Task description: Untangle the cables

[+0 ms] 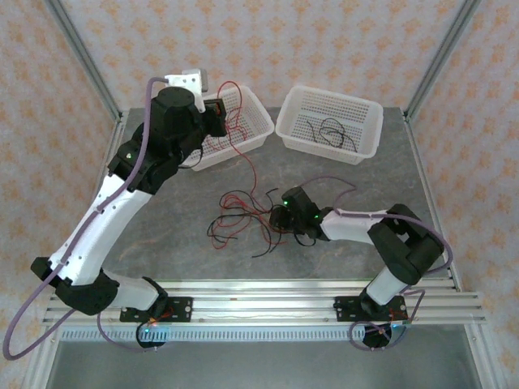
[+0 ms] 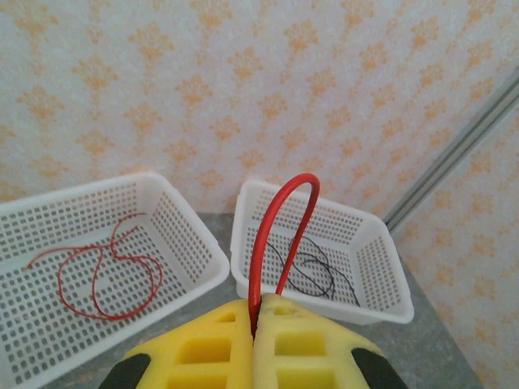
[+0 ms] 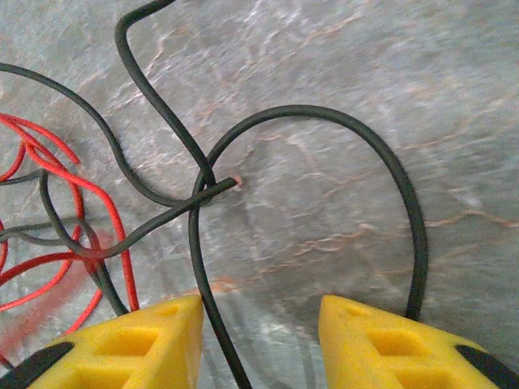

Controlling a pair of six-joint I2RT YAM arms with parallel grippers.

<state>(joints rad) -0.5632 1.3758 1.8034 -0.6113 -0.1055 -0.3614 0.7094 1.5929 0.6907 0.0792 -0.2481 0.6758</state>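
A: Where are the thin, curly red and black cables (image 1: 247, 212)?
B: Tangled on the grey marbled surface (image 1: 178, 243); the left claw (image 2: 254, 312) clenches one red strand (image 2: 261, 235).
A: And the right claw (image 3: 259, 320)?
B: Spread over a black loop (image 3: 324, 116). They look light, limp and springy, so pinch near a free end.

I am seeing the tabletop (image 1: 349, 178) reading as grey, stone-veined and matt, smooth under the wires. The red cable (image 2: 261, 235) is gleaming with a slick, glossy sheath, while the black cable (image 3: 308, 112) is looking duller and rubbery. The left basket (image 2: 186, 235) and the right basket (image 2: 377, 267) are showing as white perforated plastic, faintly shiny. The left hand (image 2: 253, 312) and right hand (image 3: 259, 312) are looking like matt yellow moulded plastic. The rail (image 1: 268, 301) is shining as brushed metal.
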